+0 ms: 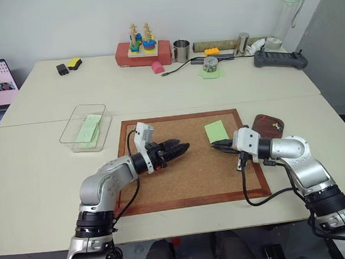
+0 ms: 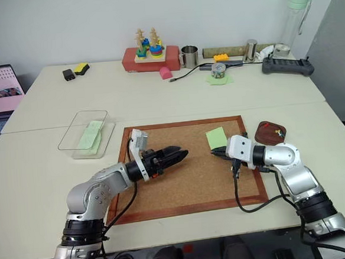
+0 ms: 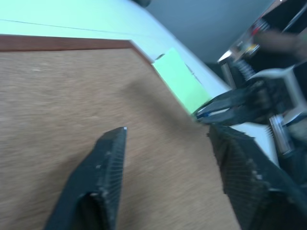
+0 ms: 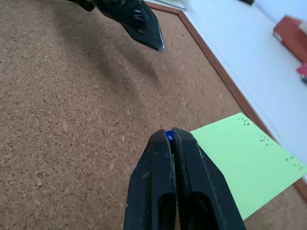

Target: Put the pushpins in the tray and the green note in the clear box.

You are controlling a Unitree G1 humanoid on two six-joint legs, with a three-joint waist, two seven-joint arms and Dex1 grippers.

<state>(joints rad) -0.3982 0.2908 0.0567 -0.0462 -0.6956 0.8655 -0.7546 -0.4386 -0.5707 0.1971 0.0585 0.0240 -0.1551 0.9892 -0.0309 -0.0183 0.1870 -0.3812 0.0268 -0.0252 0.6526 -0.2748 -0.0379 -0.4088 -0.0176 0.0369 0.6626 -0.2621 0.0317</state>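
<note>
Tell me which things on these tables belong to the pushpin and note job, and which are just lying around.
Job: green note, blue pushpin in right gripper, tray, clear box, cork board.
Lying about: stacking toy, metal cup, bottle, small jar.

A cork board (image 1: 187, 164) lies on the table (image 1: 39, 174); stacking toys (image 1: 141, 40), a metal cup (image 1: 182, 50) behind.

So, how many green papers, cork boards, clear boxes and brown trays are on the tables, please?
Green papers: 4, one note held over the cork board, two notes in the clear box, wrinkled sheet under the jar
Cork board: 1
Clear box: 1
Brown tray: 1
Total: 7
</note>
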